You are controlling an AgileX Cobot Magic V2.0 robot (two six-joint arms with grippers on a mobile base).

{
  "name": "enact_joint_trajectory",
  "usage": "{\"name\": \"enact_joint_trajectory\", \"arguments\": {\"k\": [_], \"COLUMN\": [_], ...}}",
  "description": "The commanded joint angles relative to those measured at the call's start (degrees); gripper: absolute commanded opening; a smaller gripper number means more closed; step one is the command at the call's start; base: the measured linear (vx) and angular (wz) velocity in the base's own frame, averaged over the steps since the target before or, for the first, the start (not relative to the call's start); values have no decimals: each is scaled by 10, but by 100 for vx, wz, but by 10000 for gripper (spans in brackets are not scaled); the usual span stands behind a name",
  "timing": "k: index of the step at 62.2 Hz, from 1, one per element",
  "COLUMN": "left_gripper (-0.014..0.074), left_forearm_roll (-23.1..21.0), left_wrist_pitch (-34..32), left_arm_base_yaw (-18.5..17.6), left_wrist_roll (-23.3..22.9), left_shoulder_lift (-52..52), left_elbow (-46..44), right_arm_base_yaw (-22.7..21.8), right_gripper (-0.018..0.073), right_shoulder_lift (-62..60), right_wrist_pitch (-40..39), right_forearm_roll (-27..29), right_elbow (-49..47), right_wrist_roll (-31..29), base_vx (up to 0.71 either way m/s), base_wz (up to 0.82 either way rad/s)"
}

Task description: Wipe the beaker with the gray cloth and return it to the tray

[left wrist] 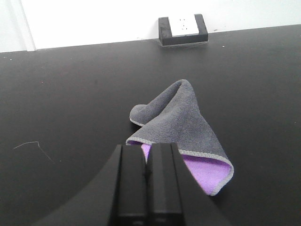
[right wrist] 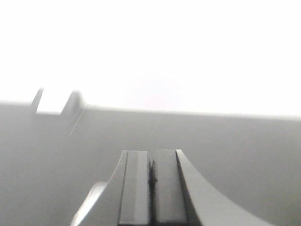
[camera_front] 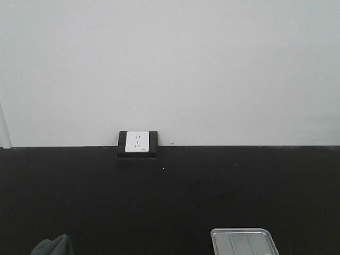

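The gray cloth (left wrist: 181, 125), purple on its underside, lies folded on the black table; a corner of it shows at the bottom left of the front view (camera_front: 53, 246). My left gripper (left wrist: 147, 153) is shut and empty, just in front of the cloth's near edge. The metal tray (camera_front: 244, 241) sits at the bottom right of the front view; its rim shows in the washed-out right wrist view (right wrist: 89, 200). My right gripper (right wrist: 151, 157) is shut and empty beside that rim. The beaker is out of view.
A white wall socket in a black block (camera_front: 138, 143) stands at the table's back edge against the white wall; it also shows in the left wrist view (left wrist: 183, 28). A thin scratch or thread (left wrist: 33, 147) marks the table at left.
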Motion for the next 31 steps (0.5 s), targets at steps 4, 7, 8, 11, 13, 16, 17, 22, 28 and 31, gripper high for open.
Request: {"name": "enact_joint_trajectory", "arguments": {"k": [4,7,8,11,13,16,17,22,28,31], "left_gripper": [-6,-6,-6,-6,-6,-6,-6,-6,-6,-6], "left_forearm_roll": [-1,-1,-1,-1,-1,-1,-1,-1,-1,-1], "left_wrist_pitch": [-47,-47,-47,-47,-47,-47,-47,-47,-47,-47], "left_arm_base_yaw": [2,2,2,2,2,2,2,2,2,2], "left_wrist_roll": [0,0,0,0,0,0,0,0,0,0], "left_shoulder_lift": [-14,-14,-14,-14,-14,-14,-14,-14,-14,-14], "left_elbow": [17,17,17,17,17,17,17,17,17,17], "right_arm_base_yaw": [-25,-25,-24,-22,-22,-22,-22,-22,-16,-10], "right_gripper": [-11,-11,-11,-11,-11,-11,-11,-11,-11,-11], "right_shoulder_lift": [-141,-187,-200,-235,-260,-287,-295,-332,-339,-340], "right_wrist_pitch": [-124,-117,-113,-92,-79,-62,-57,-44,-69,-85], "right_forearm_roll": [-28,-34,-35,-38,-38,-38,-38,-38,-42,-44], "right_elbow": [148,187,199,236,255,284,292,326,368,385], "right_wrist_roll": [-6,-6,-6,-6,-5,-5,-5,-5,-4,-4], "base_vx": [0,0,0,0,0,0,0,0,0,0], "base_wz": [0,0,0,0,0,0,0,0,0,0]}}
